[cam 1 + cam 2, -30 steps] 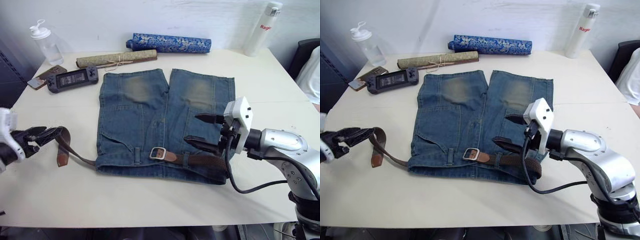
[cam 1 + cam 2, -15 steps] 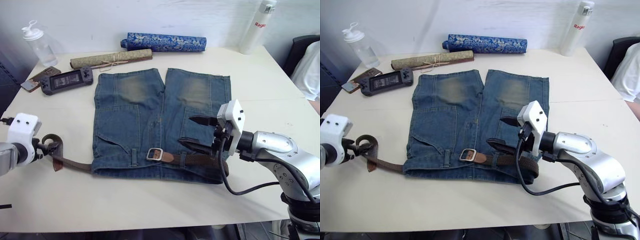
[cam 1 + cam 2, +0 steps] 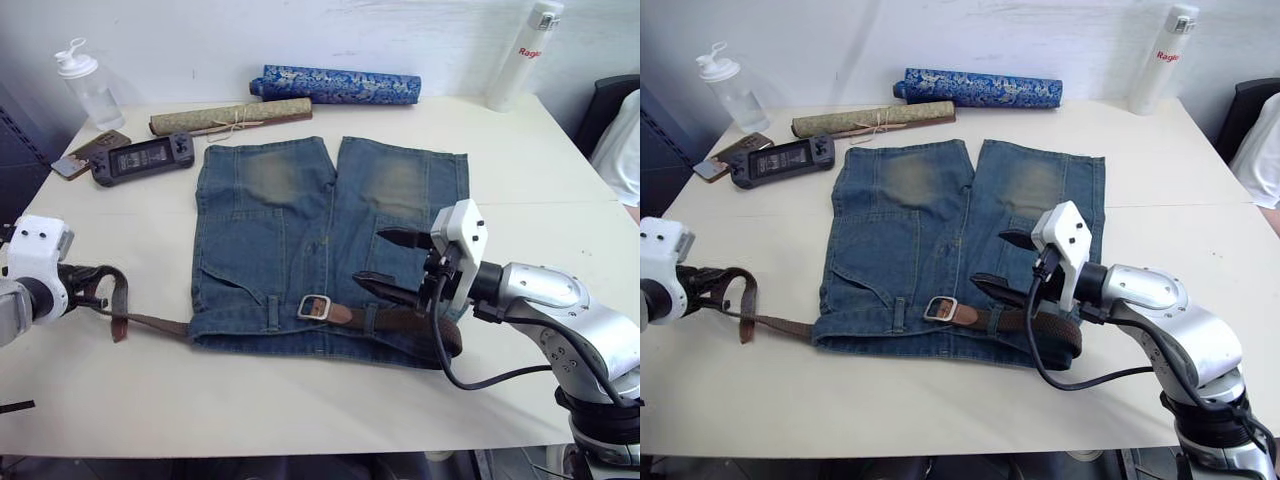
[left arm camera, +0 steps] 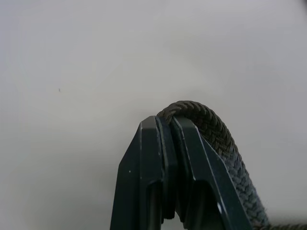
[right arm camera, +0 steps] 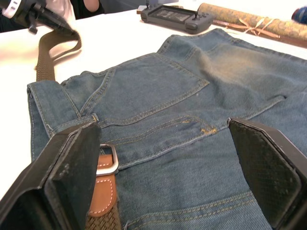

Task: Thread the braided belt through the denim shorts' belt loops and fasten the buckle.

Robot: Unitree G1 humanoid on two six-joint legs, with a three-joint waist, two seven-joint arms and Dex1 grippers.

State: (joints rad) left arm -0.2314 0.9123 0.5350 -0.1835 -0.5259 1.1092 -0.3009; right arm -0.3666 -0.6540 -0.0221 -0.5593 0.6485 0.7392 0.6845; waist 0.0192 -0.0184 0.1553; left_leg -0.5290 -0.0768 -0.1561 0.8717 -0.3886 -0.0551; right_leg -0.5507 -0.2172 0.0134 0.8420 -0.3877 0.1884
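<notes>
Left eye view first: my left pincer (image 3: pixel 82 283) is clamped on a looped stretch of the dark-brown braided belt (image 3: pixel 150 322), off the left edge of the faded blue denim shorts (image 3: pixel 290 240) lying flat on the white surface (image 3: pixel 300 400). From there I see the belt run under the waistband, through a narrow denim belt loop (image 3: pixel 273 312), to the silver rectangular buckle (image 3: pixel 314 307) with its reddish-brown leather tab, sitting unfastened at the middle. My right pincer (image 3: pixel 390 265) hovers wide open over the right front pocket, holding nothing. Far right at the back stands a white bottle (image 3: pixel 523 55) with red lettering starting "Rag".
</notes>
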